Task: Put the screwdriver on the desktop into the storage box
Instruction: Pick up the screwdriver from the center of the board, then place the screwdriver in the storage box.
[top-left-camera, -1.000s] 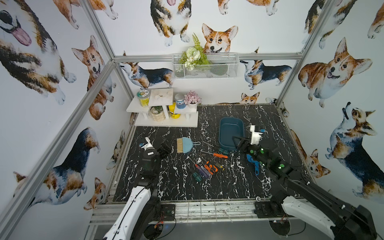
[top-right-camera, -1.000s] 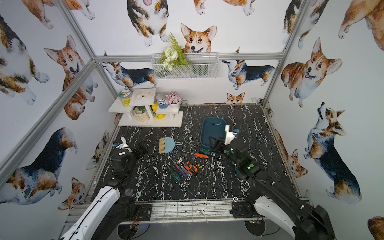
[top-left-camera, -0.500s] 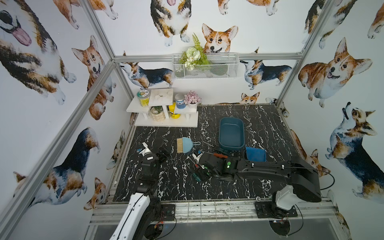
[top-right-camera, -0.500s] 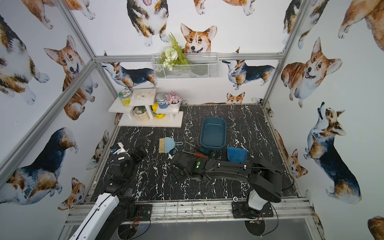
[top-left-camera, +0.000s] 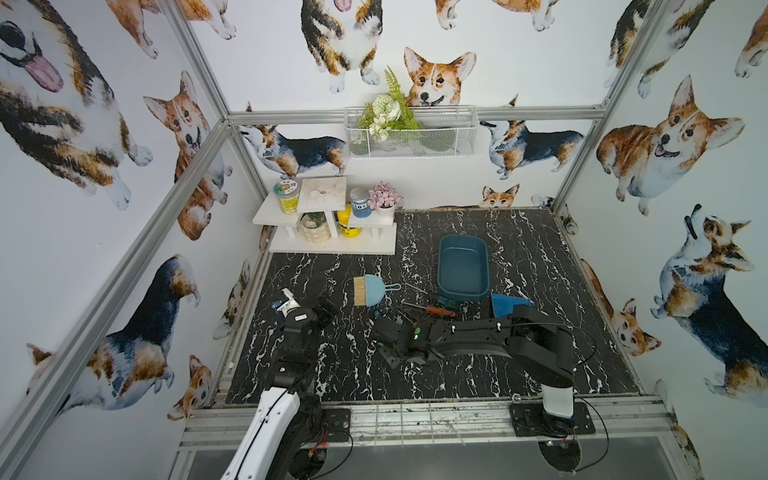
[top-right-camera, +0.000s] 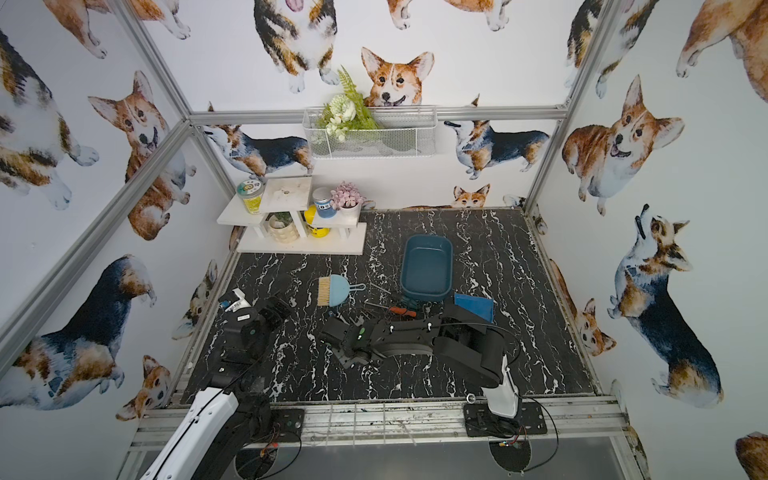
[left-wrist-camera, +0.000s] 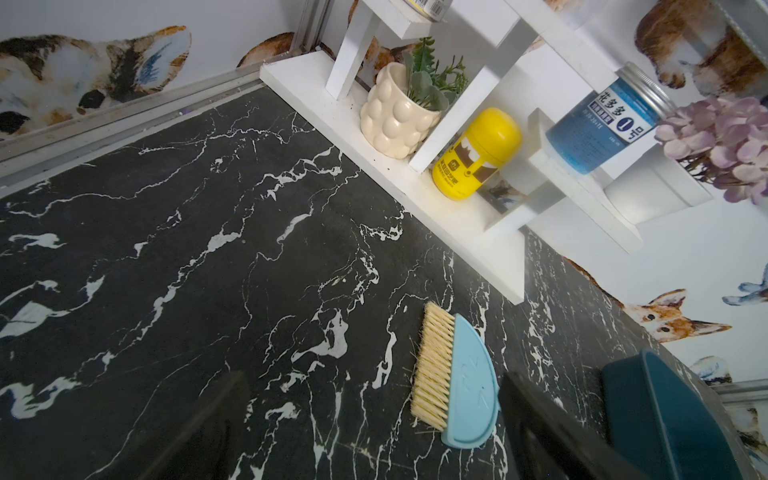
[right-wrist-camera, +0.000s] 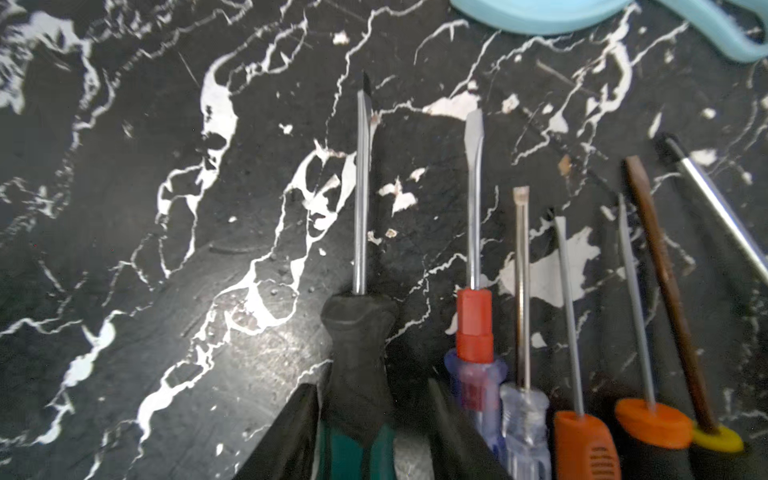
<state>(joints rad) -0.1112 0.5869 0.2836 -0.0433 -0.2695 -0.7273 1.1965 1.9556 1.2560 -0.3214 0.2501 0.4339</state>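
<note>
Several screwdrivers lie side by side on the black marble desktop (top-left-camera: 519, 365). In the right wrist view my right gripper (right-wrist-camera: 372, 436) straddles the black-and-teal handle of the leftmost screwdriver (right-wrist-camera: 359, 374). One finger (right-wrist-camera: 291, 436) touches the handle and a sliver of desktop still shows beside the other. In both top views the right gripper (top-left-camera: 384, 332) (top-right-camera: 332, 332) hangs low over the row and hides it. The teal storage box (top-left-camera: 462, 266) (top-right-camera: 427, 266) stands empty behind. My left gripper (top-left-camera: 326, 305) (left-wrist-camera: 374, 436) hovers open, holding nothing.
A red-handled screwdriver (top-left-camera: 440, 311) lies just in front of the box, beside a blue dustpan (top-left-camera: 509, 305). A light-blue brush (top-left-camera: 370, 291) (left-wrist-camera: 457, 382) lies between the arms. A white tiered shelf (top-left-camera: 332, 232) with jars and plants fills the back left corner.
My right arm has swung from beside the storage box to the row of screwdrivers at mid-table, and its jaws have narrowed around the black-and-teal handle. The left gripper shifted slightly.
</note>
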